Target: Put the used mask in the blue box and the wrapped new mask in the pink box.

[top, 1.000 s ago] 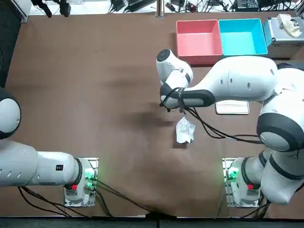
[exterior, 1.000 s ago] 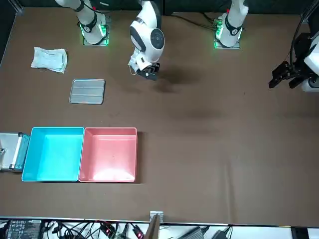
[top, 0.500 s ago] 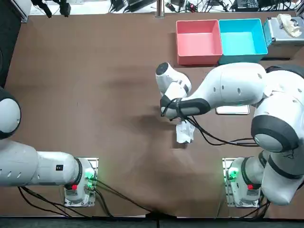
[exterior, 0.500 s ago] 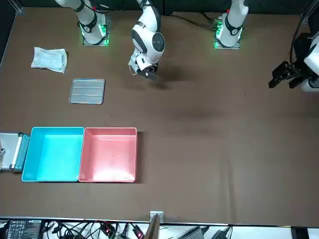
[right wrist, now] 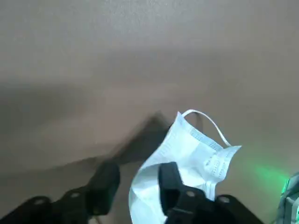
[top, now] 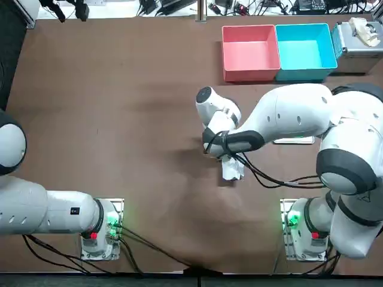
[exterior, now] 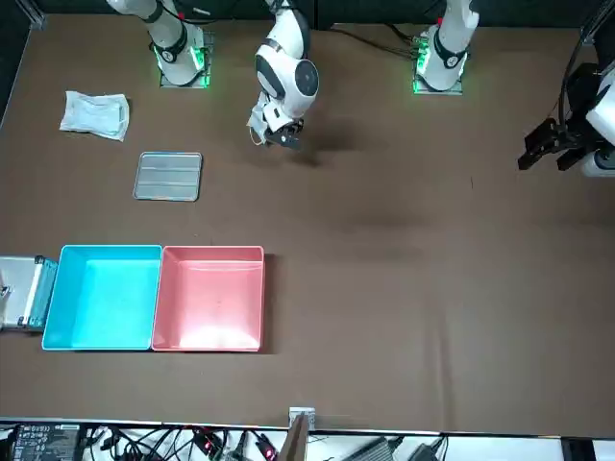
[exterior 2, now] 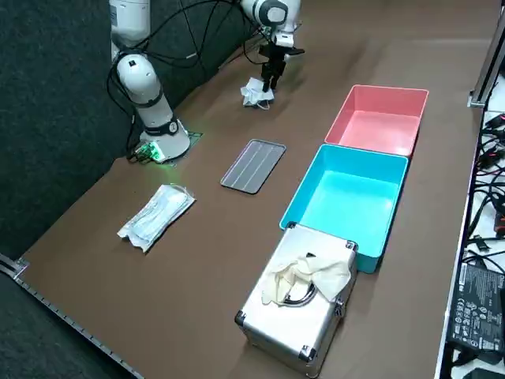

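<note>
On the table (top: 119,89) the right arm (top: 293,113) reaches in toward the middle, well apart from the pink box (top: 248,51) and the blue box (top: 305,46), which sit touching side by side at the far edge. The wrapped mask (exterior 2: 155,217) lies flat at the robot's right, near that arm's base. The used mask (top: 232,168), crumpled, sits mid-table under the arm's hand. The right gripper (right wrist: 138,175) hangs low over it with its fingers (right wrist: 170,179) spread and nothing held. In the wrist view most of the mask lies to the outer side of one finger, and a broad part shows between the two. That offset looks like the main risk. Closing here could pinch just a fold or an ear loop, so the mask might slip out on the lift, or dangle and catch on a box rim. A finger pressing down on the cloth could also shove it aside. And with the boxes touching, a loose drop could land in the pink one.
</note>
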